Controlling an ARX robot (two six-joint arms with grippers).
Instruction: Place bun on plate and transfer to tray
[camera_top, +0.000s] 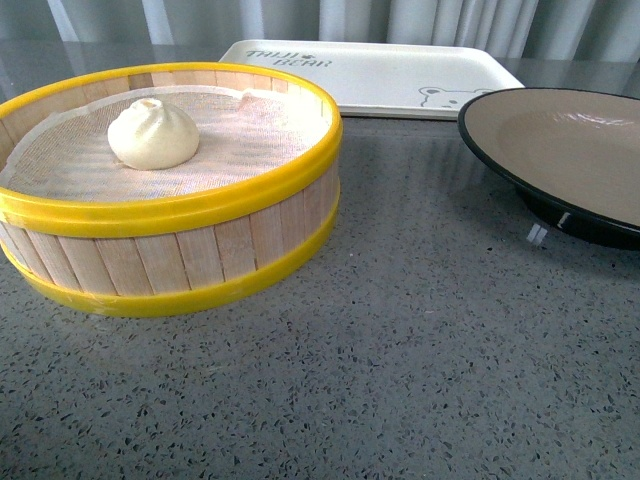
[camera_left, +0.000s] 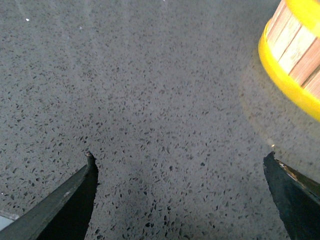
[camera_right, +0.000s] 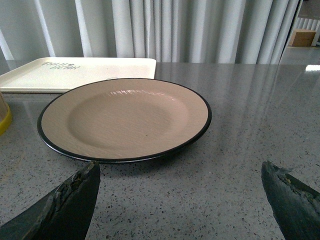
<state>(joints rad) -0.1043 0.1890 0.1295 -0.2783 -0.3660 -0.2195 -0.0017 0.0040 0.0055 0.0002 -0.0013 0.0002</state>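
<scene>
The cream-white bun rests on cloth inside a yellow-rimmed wooden steamer basket at the left. To the right stands the taupe plate with its black rim, bare inside. Behind both lies the cream tray with lettering and a bear face. Neither arm shows in the front view. My left gripper hangs open over bare grey counter, the steamer wall off to one side. My right gripper is open just short of the plate, nothing between its fingers; the tray lies beyond.
Speckled grey stone counter stretches across the front. Pale curtains hang behind the table's far edge. The steamer, plate and tray stand close together at the back half of the counter.
</scene>
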